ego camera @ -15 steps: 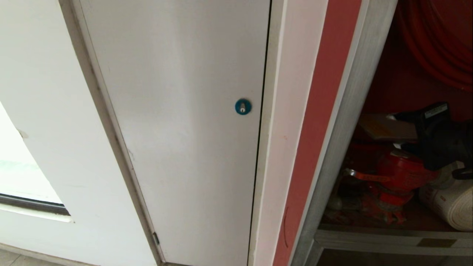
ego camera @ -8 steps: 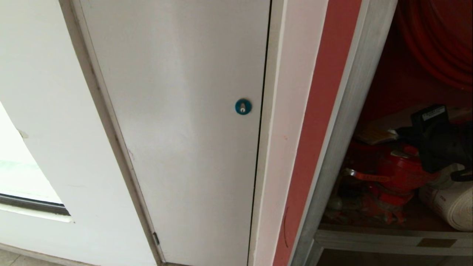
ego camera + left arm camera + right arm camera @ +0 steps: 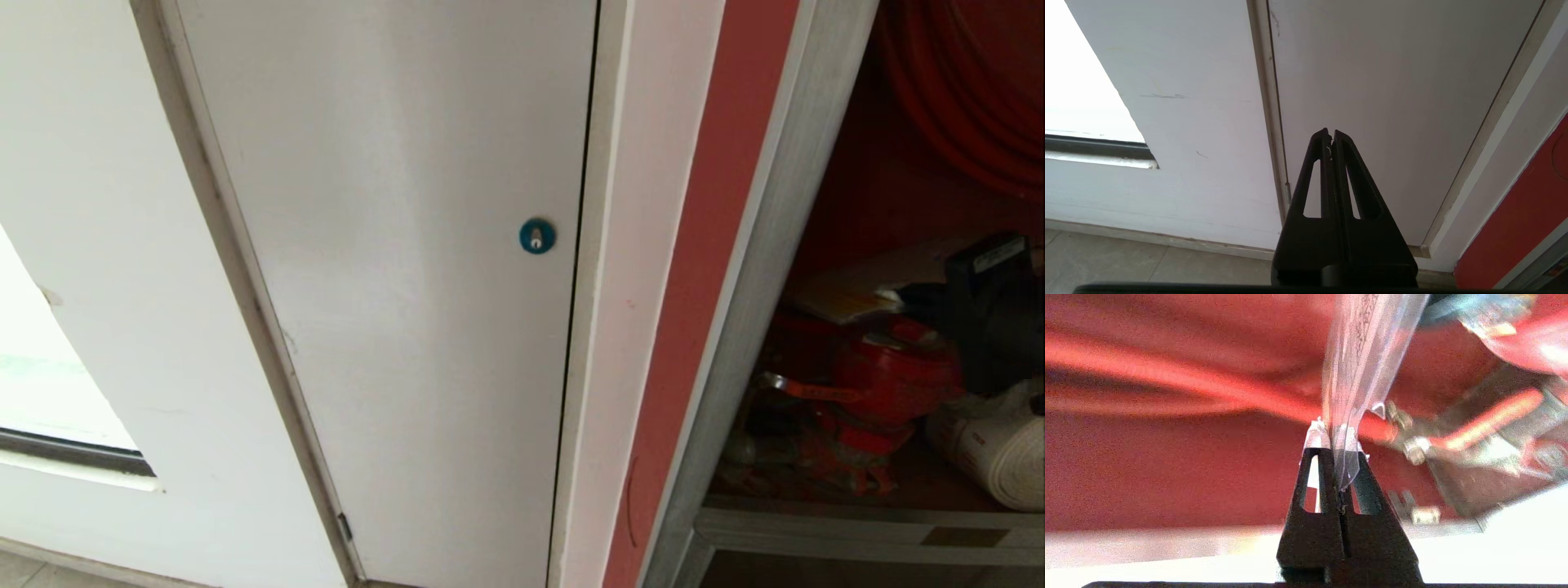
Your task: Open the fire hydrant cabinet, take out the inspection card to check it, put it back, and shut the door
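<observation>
Red steel surrounds my right gripper inside the fire hydrant cabinet, where my jaws are clenched on the near edge of the inspection card, a thin pale sheet in a clear glossy sleeve. I pinch it at the edge, I judge, because a sheet this flat offers no other purchase, and because an edge grip lets the rest of it trail free as it comes out. From the head view the card's yellowish end lies just above the red valve, with my black arm beside it. That valve and its orange-red handle sit close by the card, and the sleeve could catch on them. A rolled white hose rests beside the valve, and the coiled red hose reel hangs above it. I cannot see the cabinet's door. My left gripper hangs idle, its jaws pressed together on nothing, pointed at the plain white door panel with the small blue round lock, well away from the valve
</observation>
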{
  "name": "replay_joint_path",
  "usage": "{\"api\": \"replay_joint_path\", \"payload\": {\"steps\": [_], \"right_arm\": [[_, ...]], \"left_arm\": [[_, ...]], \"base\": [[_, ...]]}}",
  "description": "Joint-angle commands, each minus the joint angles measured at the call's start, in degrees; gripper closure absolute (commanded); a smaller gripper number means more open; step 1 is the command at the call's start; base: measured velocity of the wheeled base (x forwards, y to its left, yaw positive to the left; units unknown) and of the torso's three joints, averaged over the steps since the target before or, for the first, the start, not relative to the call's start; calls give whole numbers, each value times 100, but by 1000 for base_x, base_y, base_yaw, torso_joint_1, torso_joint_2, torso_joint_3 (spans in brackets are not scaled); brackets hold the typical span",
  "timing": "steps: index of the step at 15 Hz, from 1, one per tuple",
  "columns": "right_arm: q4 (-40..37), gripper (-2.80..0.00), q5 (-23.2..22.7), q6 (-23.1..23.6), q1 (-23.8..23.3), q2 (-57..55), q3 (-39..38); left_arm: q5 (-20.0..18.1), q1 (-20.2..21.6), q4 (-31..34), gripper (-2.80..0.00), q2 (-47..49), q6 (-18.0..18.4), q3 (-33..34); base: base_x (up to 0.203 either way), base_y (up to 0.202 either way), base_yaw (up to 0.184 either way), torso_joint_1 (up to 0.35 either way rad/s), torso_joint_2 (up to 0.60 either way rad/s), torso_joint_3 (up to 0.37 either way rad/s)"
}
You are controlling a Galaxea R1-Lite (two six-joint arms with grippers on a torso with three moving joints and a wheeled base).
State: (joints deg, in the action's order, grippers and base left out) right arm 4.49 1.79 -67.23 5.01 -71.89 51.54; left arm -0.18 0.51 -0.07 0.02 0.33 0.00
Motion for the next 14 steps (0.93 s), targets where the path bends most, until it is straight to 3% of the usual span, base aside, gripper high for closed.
{"api": "replay_joint_path", "payload": {"steps": [1, 4, 7, 11, 14], "right_arm": [[-255, 0, -56, -36, 34, 508, -12], [-873, 0, -358, -18, 42, 1499, 33], [-1958, 0, -615, 101, 44, 2423, 413], [-3228, 0, -833, 671, 44, 3318, 1044], [-3316, 0, -1199, 1165, 100, 3889, 1091]], "left_arm": [[-8, 2, -1, 0, -2, 2, 9], [-1, 2, -1, 0, 2, 2, 9], [0, 2, -1, 0, 6, 2, 9], [1, 2, -1, 0, -2, 2, 9], [-8, 2, -1, 0, -1, 2, 9]], "base": [[0, 0, 0, 0, 0, 0], [0, 0, 0, 0, 0, 0], [0, 0, 0, 0, 0, 0], [0, 0, 0, 0, 0, 0], [0, 0, 0, 0, 0, 0]]}}
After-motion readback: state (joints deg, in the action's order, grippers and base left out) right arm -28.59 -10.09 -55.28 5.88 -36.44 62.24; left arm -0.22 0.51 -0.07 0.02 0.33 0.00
